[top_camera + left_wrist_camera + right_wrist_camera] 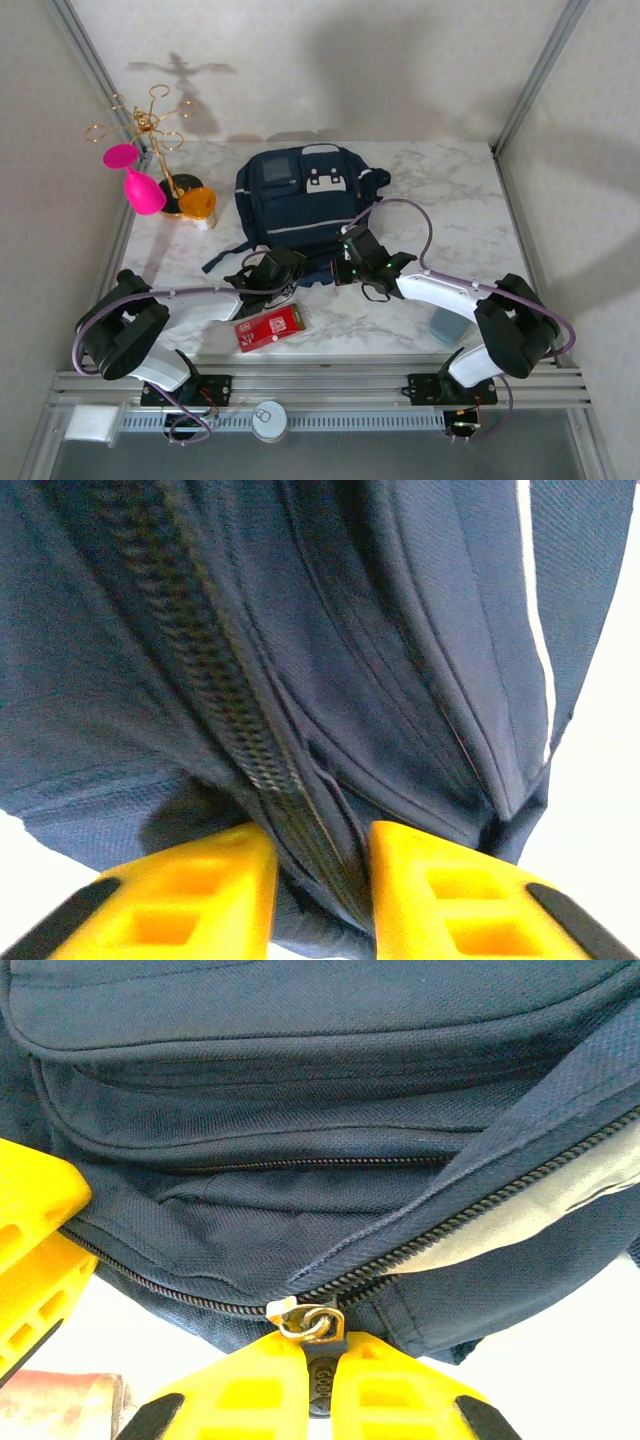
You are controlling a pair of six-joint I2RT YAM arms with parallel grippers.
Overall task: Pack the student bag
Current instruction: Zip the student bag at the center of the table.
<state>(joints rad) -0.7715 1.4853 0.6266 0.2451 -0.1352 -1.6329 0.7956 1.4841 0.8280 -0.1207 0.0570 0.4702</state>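
Student bag point(300, 200), navy woven fabric, coiled zipper point(205, 685)

Left gripper point(280, 265) hides part of the student bag point(300, 195).

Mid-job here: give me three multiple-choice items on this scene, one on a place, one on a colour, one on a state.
1. Where does the red rectangular box lie?
A. on the marble table, between the navy-blue fabric backpack and the arm bases
B. on top of the backpack
C. at the far right corner

2. What colour are the fingers of the left gripper?
A. black
B. yellow
C. white

3. What state is the right gripper in?
A. open, above the table
B. shut on the backpack's dark zipper pull
C. shut on the red box

Answers:
1: A, the box rests on bare marble in front of the backpack.
2: B, the left wrist view shows yellow fingers closing on bag fabric.
3: B, the pull sits pinched between its fingers.
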